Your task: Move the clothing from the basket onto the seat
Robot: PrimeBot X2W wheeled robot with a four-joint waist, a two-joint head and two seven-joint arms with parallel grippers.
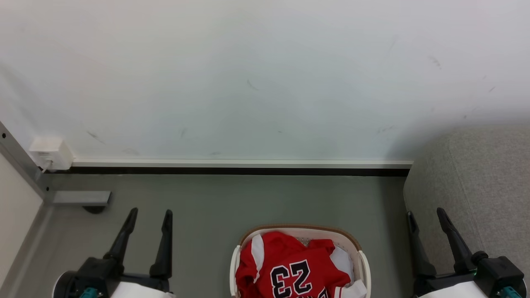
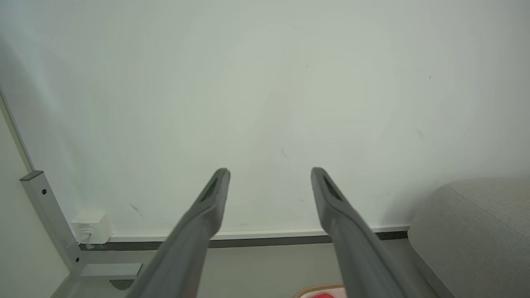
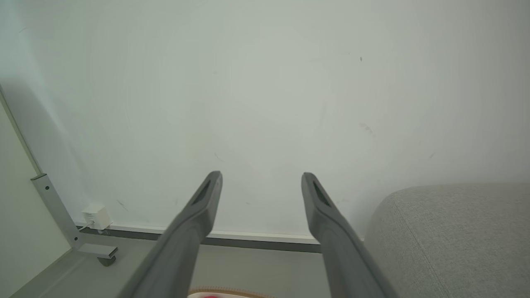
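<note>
Right now the clothing [image 1: 290, 269] is a red shirt with white parts and a big black 23 on it. It lies all bunched up inside the basket [image 1: 300, 228]. A bit of white cloth [image 1: 343, 260] peeks out next to the shirt.

The basket sits on the grey floor [image 1: 248, 198], in between the two grippers. It is a little nearer to the right one.

The left gripper [image 1: 150, 211] is off to the left of the basket. Its two dark fingers are spread wide apart and hold nothing at all. The right gripper [image 1: 425, 212] is off to the right of the basket. Its fingers are spread wide too, and they hold nothing. Neither gripper touches the shirt or the basket.

The seat [image 1: 476, 186] is big, grey and soft. It is just to the right of the right gripper, and its round corner is right behind those fingers.

Past the tips of both grippers there is a pale wall [image 1: 265, 82] with a white strip [image 1: 240, 163] along the bottom. Far to the left of the left gripper, a small white box [image 1: 49, 153] sits low on the wall, beside a grey metal bar [image 1: 78, 198].
</note>
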